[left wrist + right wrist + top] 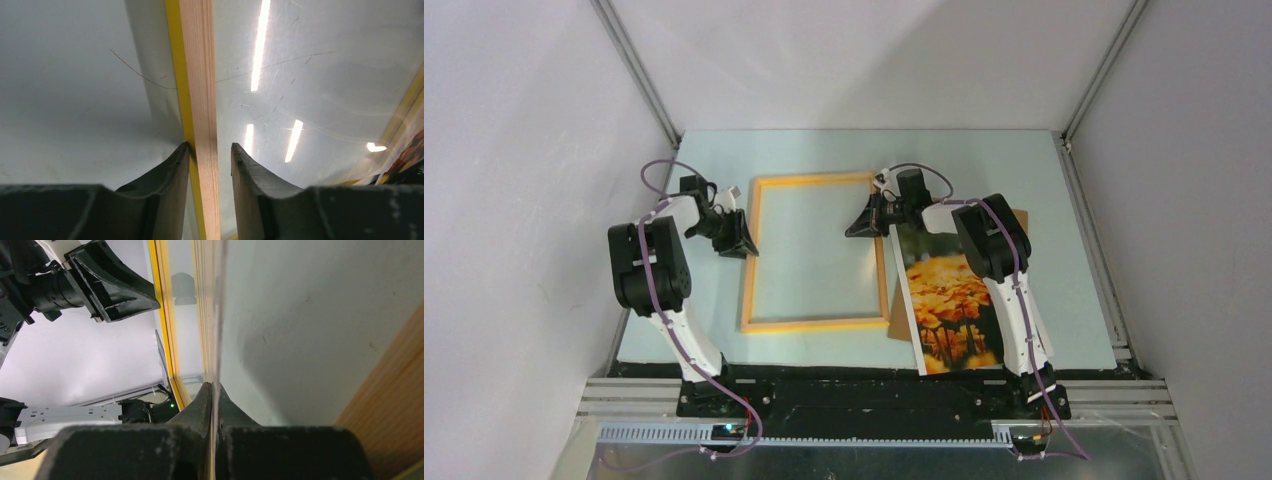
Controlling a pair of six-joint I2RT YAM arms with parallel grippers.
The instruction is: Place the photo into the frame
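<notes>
Barely started: left end effector (210,150) apart, straddling the frame (815,324) rail; right end effector (864,228) pinched onto the clear pane's right edge; photo (949,300) lies unframed on the worktop (1074,300) just right of the frame

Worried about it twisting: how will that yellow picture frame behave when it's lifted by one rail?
The frame probably feels light and may flex, since its wooden rails look thin. Its clear pane reflects lights sharply, so it is likely slick and breakable.
</notes>
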